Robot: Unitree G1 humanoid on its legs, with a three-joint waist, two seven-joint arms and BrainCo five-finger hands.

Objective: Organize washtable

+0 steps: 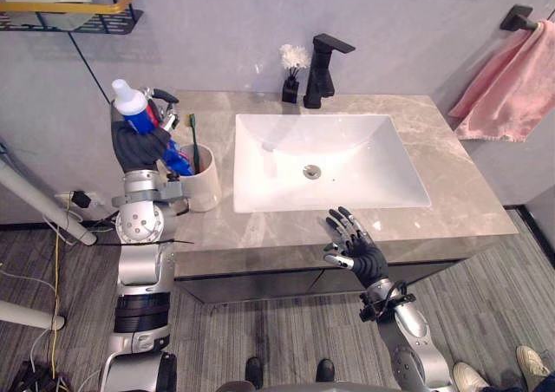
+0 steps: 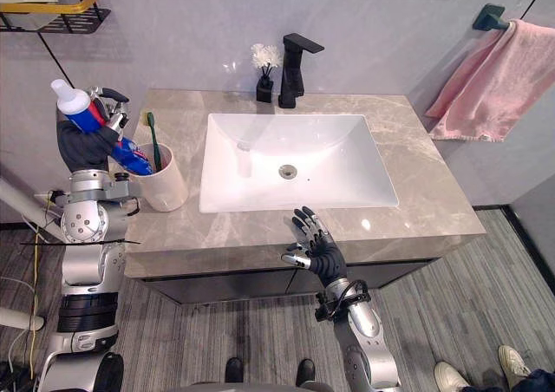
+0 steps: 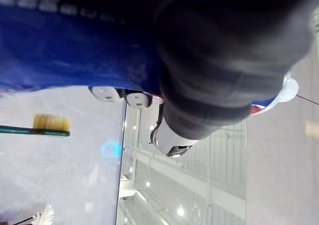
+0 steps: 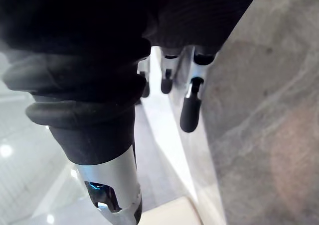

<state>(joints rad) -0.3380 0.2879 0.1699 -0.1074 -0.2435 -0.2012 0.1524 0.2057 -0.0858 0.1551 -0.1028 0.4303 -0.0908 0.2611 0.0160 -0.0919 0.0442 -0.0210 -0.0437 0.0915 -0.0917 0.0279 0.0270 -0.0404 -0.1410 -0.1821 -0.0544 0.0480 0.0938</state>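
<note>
- Grey marble washtable (image 1: pixel 451 175) runs along a pale wall, with a white sink (image 1: pixel 364 166) sunk in its middle. Most of the stone around it is bare.
- High on the wall at the far left is a black wire shelf (image 1: pixel 113 23). I judge it is out of my way.
- My left hand (image 1: pixel 139 145) is clenched round the toothpaste tube (image 1: pixel 132 106). The white cap points up and the tail slants down toward the cream cup (image 1: pixel 204 184).
- I cannot tell whether the tail is already inside the cup's mouth or only over its rim.
- A green toothbrush (image 1: pixel 194 140) stands in that cup, just beside the tube's tail. This looks to me like the main risk. If I lower the tube at this slant, it may catch the rim or lever the brush, and the cup could tip toward the sink.
- The tube is soft, so too hard a squeeze might deform it. Letting go too early would drop it on the stone.
- At the back stand a black faucet (image 1: pixel 323 71) and a small vase with a white flower (image 1: pixel 292 84), well apart from both hands.
- My right hand (image 1: pixel 357 245) hovers over the front edge with its fingers spread, grasping nothing. It could steady the cup, though a careless reach across might knock it.
- A pink towel (image 1: pixel 512 88) hangs at the far right, away from all this.
</note>
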